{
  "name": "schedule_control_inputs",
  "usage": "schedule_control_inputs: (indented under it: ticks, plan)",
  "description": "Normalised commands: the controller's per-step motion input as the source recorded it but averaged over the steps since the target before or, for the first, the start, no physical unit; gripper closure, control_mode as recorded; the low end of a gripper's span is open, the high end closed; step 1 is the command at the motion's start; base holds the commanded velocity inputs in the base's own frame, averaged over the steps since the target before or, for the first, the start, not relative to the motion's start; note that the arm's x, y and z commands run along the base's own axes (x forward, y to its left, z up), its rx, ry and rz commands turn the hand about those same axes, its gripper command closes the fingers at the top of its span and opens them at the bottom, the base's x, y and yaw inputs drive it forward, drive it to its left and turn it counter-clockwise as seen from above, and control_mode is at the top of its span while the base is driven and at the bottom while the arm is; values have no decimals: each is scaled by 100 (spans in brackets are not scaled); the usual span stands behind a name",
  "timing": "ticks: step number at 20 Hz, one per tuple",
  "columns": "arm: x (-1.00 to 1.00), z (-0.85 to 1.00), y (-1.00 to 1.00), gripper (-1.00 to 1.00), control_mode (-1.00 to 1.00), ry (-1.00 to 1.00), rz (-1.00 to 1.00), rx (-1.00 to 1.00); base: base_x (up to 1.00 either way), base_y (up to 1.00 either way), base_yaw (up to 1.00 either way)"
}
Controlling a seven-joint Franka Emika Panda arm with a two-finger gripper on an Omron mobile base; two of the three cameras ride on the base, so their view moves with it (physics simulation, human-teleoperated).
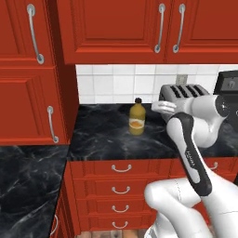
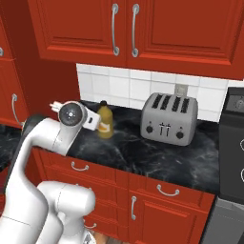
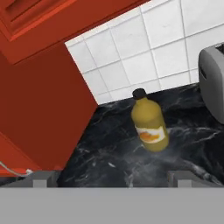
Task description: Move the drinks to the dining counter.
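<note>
I am holding my gripper (image 3: 106,177) with its jaws spread and nothing between them, aiming at the juice bottle (image 3: 149,121), which is standing upright on the black worktop (image 3: 105,153), left of the toaster (image 3: 213,83), straight ahead of my fingertips and well apart from them.

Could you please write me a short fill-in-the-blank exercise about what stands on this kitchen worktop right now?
1. The amber juice bottle stands upright on the black marbled worktop and has a ____ cap.
2. The silver toaster has ____ slots in its top.
3. The wall behind the juice bottle is covered in white ____.
4. In the hand view, the gripper holds ____.

Missing words: dark; four; tiles; nothing
</note>
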Motion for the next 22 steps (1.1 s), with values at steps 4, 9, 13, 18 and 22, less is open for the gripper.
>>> schedule_control_inputs:
  ticks: [4, 9, 13, 18, 22]
  plan:
    - [0, -20, -33, -100, -100, -18, 10, -1, 0, 0, 0]
    - [0, -17, -14, -100, -100, -21, 5, -6, 0, 0, 0]
    - [4, 0, 0, -100, -100, -38, 17, -22, 0, 0, 0]
    - [0, 0, 0, -100, -100, -33, 13, -13, 0, 0, 0]
    - [0, 0, 0, -100, -100, 0, 0, 0, 0, 0, 0]
